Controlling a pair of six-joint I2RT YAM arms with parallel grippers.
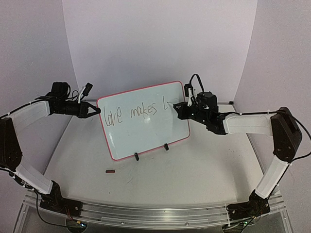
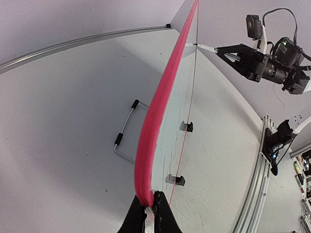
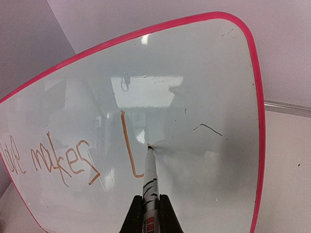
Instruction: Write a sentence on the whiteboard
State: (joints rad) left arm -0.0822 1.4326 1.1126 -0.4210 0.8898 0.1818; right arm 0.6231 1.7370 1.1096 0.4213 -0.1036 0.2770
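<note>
**Desk:** What is at the whiteboard's left edge?

**Photographer:** The left gripper [image 2: 151,204]. Its fingers are pinched shut on the red-pink frame of the whiteboard [image 1: 146,138], near the board's upper left corner.

**Desk:** And the board itself?

**Photographer:** It stands on its long edge on the table [image 1: 204,170], on two black clip feet [image 1: 136,157] under its lower frame. A wire stand [image 2: 124,135] lies on the table behind it. In front of the board's lower left corner, apart from it, lies a small dark red object [image 1: 110,171].

**Desk:** What does the writing say?

**Photographer:** The sentence [image 1: 132,114] runs across the board's upper half from its left side. It reads "love makes", then a lone "L" just to the right of those words.

**Desk:** And the board's right side?

**Photographer:** The right gripper [image 3: 150,201] reaches in front of the board's right part, fingers clamped on a marker [image 3: 149,170]. The marker's tip touches the board's face just right of the "L"'s upright, about halfway up it. A short dark stroke shows on the board further right of the tip.
</note>
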